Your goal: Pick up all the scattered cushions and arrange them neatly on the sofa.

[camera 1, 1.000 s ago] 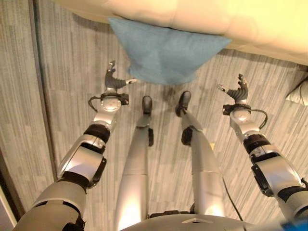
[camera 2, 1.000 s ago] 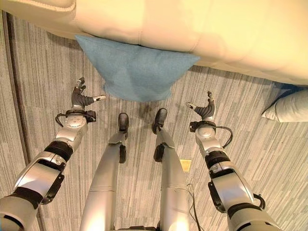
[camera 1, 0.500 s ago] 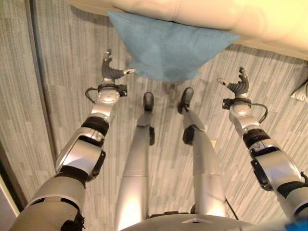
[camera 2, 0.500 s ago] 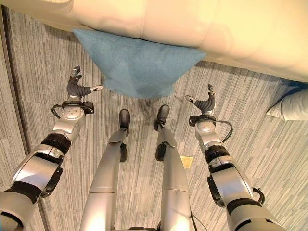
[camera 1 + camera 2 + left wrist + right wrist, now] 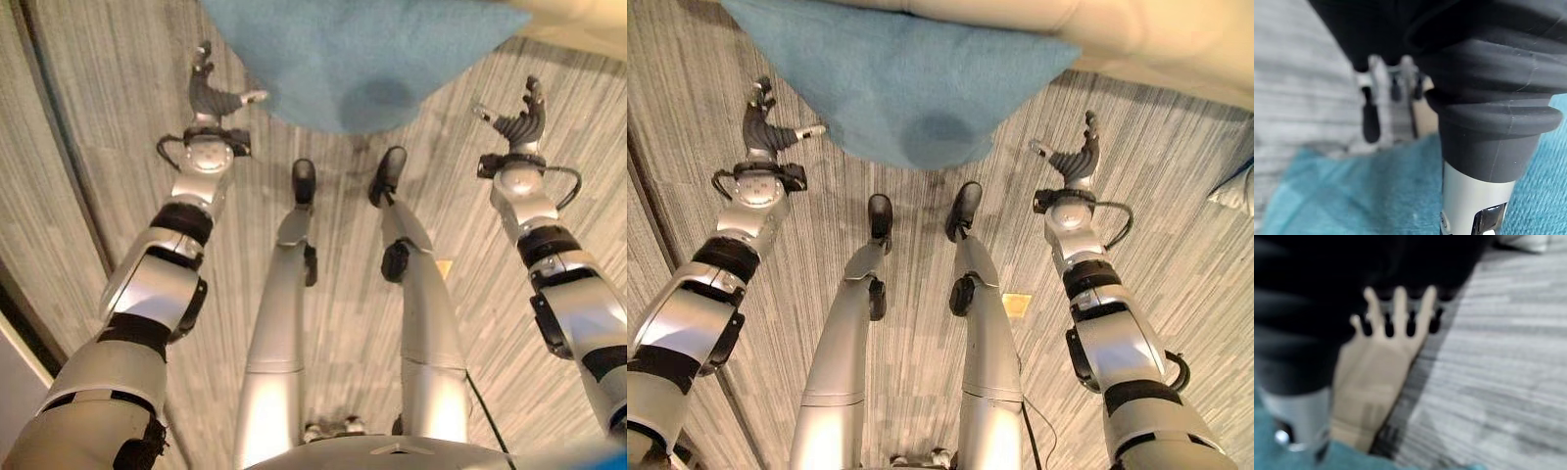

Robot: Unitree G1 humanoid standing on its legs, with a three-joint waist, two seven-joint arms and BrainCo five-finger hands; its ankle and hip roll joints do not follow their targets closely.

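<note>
A blue cushion [image 5: 911, 83] is seen lying on the grey striped floor [image 5: 1176, 176] against the front of a cream sofa [image 5: 1136, 34], its upper part cut off by the picture's edge. The left hand [image 5: 211, 93] is held just beside the cushion's left edge and the right hand [image 5: 1076, 157] apart from its right corner, each with fingers released and nothing grasped. At the far right, a pale cushion [image 5: 1236, 191] is cut off and hard to make out.
</note>
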